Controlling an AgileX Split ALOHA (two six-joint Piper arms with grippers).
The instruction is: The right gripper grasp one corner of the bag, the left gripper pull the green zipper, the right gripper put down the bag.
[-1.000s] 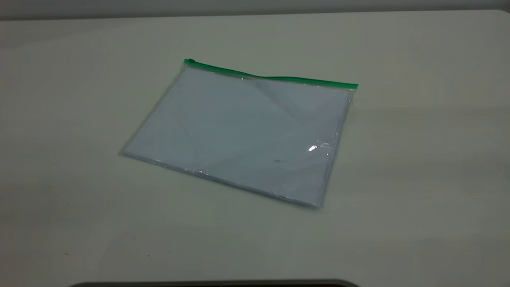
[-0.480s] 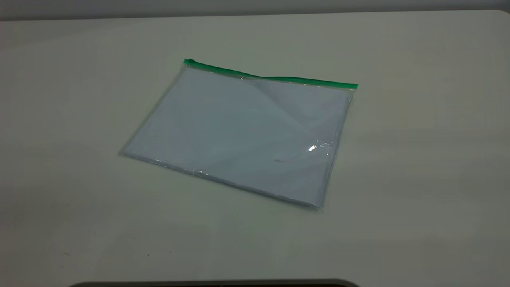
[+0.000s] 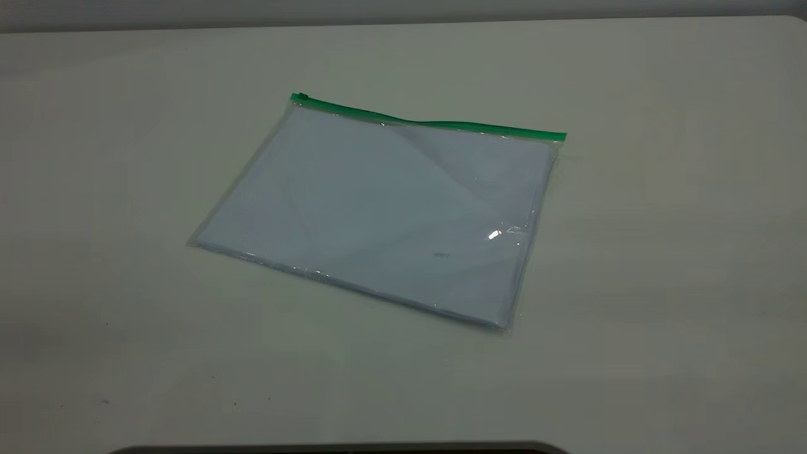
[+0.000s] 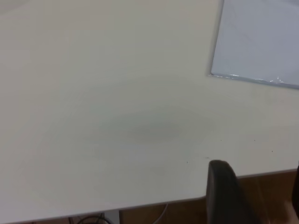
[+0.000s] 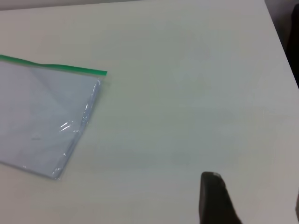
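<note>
The bag (image 3: 378,208), a clear pouch with white sheets inside, lies flat mid-table. Its green zipper (image 3: 429,123) runs along the far edge, with the slider tab (image 3: 302,96) at the left end. The corner of the bag (image 3: 563,135) where the strip ends at the right lies free on the table. Neither gripper shows in the exterior view. In its wrist view my left gripper (image 4: 258,165) is open over the table's near edge, well away from the bag (image 4: 261,42). My right gripper (image 5: 254,186) is open above bare table, far from that corner (image 5: 105,73).
The pale table (image 3: 662,284) spreads wide on all sides of the bag. A dark rim (image 3: 340,449) shows at the bottom of the exterior view. In the left wrist view the table edge (image 4: 154,201) has brown floor beyond it.
</note>
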